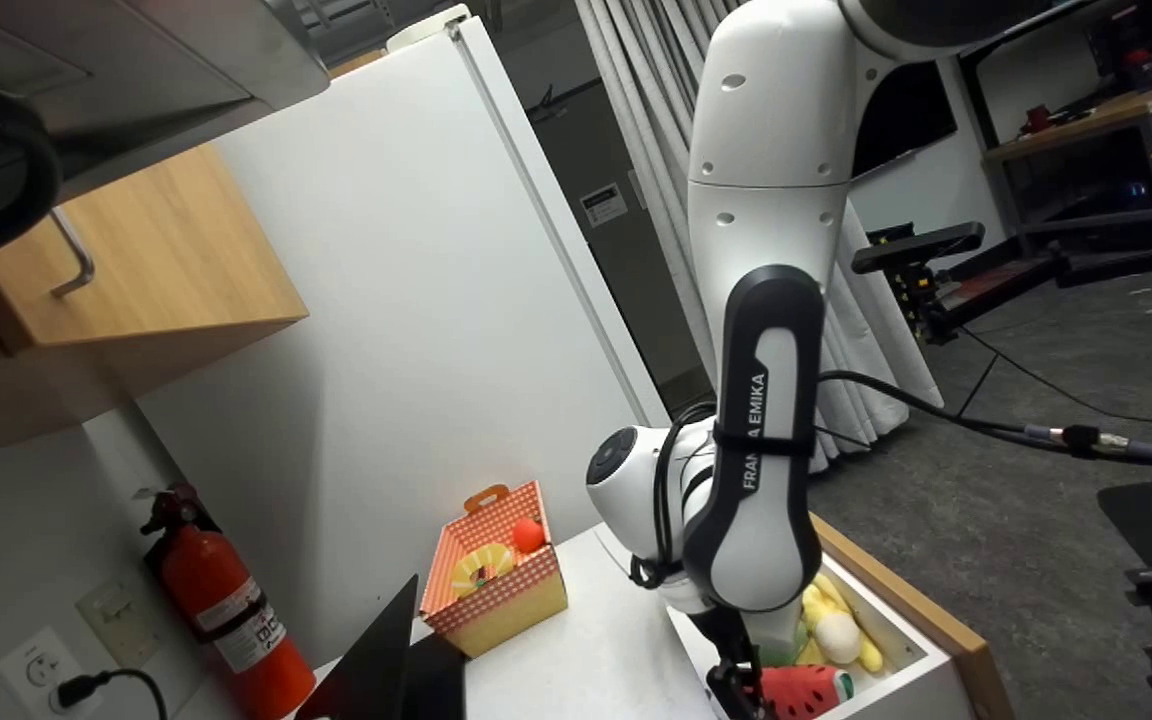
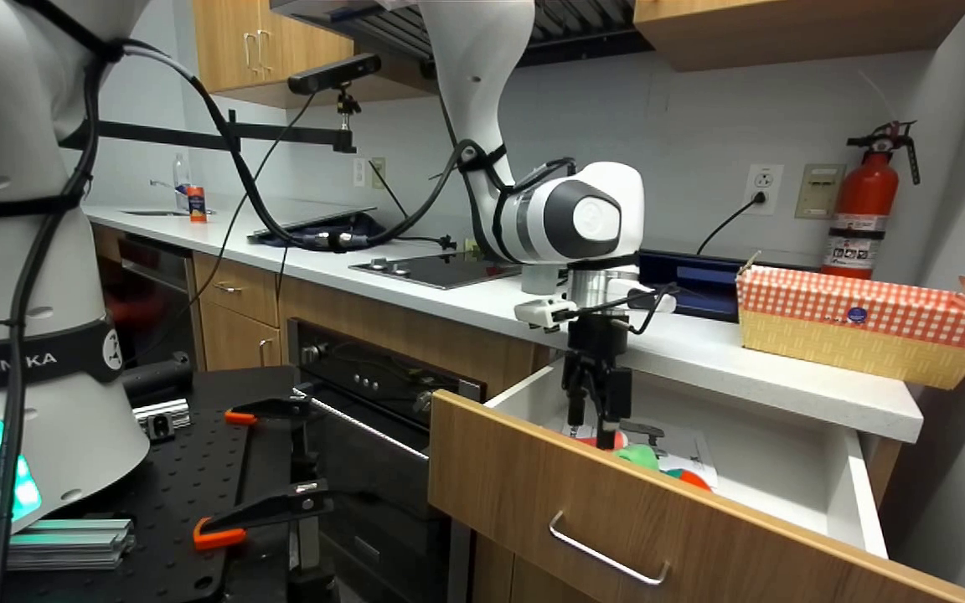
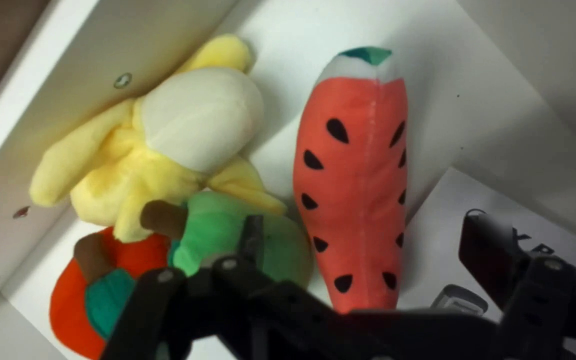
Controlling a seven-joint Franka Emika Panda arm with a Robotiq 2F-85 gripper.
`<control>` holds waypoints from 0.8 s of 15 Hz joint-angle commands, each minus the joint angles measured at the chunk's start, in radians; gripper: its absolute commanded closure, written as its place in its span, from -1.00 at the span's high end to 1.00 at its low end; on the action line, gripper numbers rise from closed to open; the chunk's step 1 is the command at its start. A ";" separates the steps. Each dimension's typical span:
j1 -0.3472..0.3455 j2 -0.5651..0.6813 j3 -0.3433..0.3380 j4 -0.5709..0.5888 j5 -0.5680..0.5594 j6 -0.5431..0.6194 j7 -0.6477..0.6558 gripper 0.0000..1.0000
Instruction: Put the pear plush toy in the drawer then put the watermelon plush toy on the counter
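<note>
The watermelon plush toy, a red wedge with black seeds, lies in the open drawer. It also shows in both exterior views. The green pear plush toy, with a brown stem, lies beside it in the drawer, partly hidden by a finger; it shows in an exterior view. My gripper is open inside the drawer, one finger over the pear, the other over paper, the watermelon's near end between them, its tip hidden. The gripper also shows in an exterior view. The white counter stands above the drawer.
A yellow banana toy and a red round toy lie in the drawer by the pear. A printed sheet lies on its floor. A checkered basket stands on the counter, also in an exterior view. Drawer walls surround the gripper.
</note>
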 commanded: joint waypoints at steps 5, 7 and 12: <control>0.009 0.094 -0.015 0.103 0.035 -0.008 -0.025 0.24; 0.010 0.103 -0.016 0.111 0.039 -0.007 -0.023 -0.08; 0.009 0.115 -0.016 0.127 0.041 0.001 -0.025 -0.82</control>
